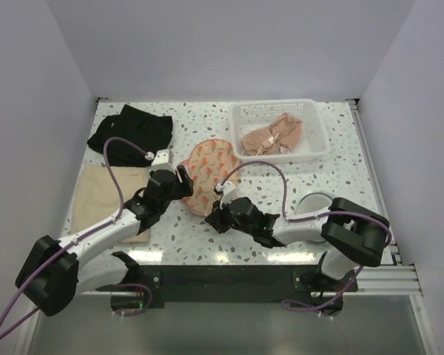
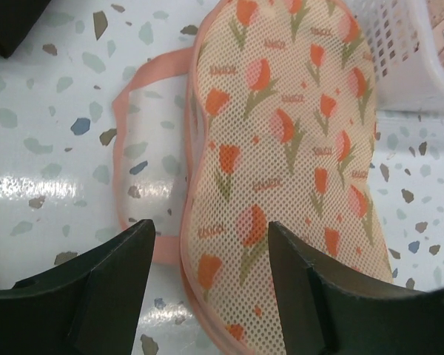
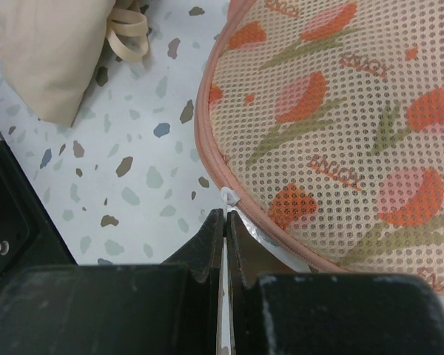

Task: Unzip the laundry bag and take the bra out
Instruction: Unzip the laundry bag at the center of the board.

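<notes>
The laundry bag [image 1: 207,174] is a mesh pouch printed with orange tulips, lying flat mid-table. My left gripper [image 1: 186,177] hangs open over the bag's left edge [image 2: 296,126], one finger [image 2: 118,274] over bare table and the other [image 2: 311,281] over the mesh, with nothing between them. A pink strap loop [image 2: 126,148] lies beside the bag. My right gripper [image 3: 227,214] sits at the bag's near rim [image 3: 340,111], shut on the white zipper pull [image 3: 229,197] of the pink zip. The bra is hidden; the mesh shows nothing of what is inside.
A white basket [image 1: 274,105] holding pinkish strapped garments stands at the back right, its corner close to the bag [image 2: 407,52]. A black garment [image 1: 129,133] lies back left, and a beige cloth [image 1: 103,196] lies along the left side [image 3: 44,52].
</notes>
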{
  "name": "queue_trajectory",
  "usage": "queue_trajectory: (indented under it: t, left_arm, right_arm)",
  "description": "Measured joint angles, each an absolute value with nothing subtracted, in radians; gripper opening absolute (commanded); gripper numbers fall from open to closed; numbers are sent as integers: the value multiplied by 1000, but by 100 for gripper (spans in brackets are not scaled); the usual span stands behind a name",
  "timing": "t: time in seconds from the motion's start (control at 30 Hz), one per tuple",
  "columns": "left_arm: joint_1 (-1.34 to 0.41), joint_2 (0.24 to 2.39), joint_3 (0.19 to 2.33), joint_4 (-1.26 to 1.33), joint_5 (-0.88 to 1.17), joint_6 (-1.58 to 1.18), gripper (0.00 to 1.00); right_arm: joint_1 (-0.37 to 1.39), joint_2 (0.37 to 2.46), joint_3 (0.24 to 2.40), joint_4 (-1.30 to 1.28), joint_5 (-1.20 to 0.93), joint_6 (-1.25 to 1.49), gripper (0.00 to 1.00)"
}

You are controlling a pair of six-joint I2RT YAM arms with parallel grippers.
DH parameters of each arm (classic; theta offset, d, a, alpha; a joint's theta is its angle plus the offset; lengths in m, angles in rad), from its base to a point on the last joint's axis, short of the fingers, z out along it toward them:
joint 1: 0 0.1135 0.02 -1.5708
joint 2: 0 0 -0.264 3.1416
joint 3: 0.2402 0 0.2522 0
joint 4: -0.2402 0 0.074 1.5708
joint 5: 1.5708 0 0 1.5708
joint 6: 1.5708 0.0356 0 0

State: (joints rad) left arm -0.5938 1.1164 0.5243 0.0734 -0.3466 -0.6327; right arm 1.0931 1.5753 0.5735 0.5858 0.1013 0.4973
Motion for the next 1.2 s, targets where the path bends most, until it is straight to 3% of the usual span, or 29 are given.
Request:
queue_trajectory:
  t: [0.37,0.93,1.07,1.2]
  left_arm:
    - [-593,1030,426,17,-300,-716,69]
    - [-590,1047,395,20,-284,-776,65]
    - [-590,1047,393,19,-286,-780,52]
    - [-589,1047,392,19,-297,-792,28]
  right_arm:
    - [1093,1697,745,597,43,466,0]
    - [1093,1763,775,630,-22,490,0]
    - [1093,1763,788,630,-20,489,0]
    - [1093,1763,795,633,-19,489,0]
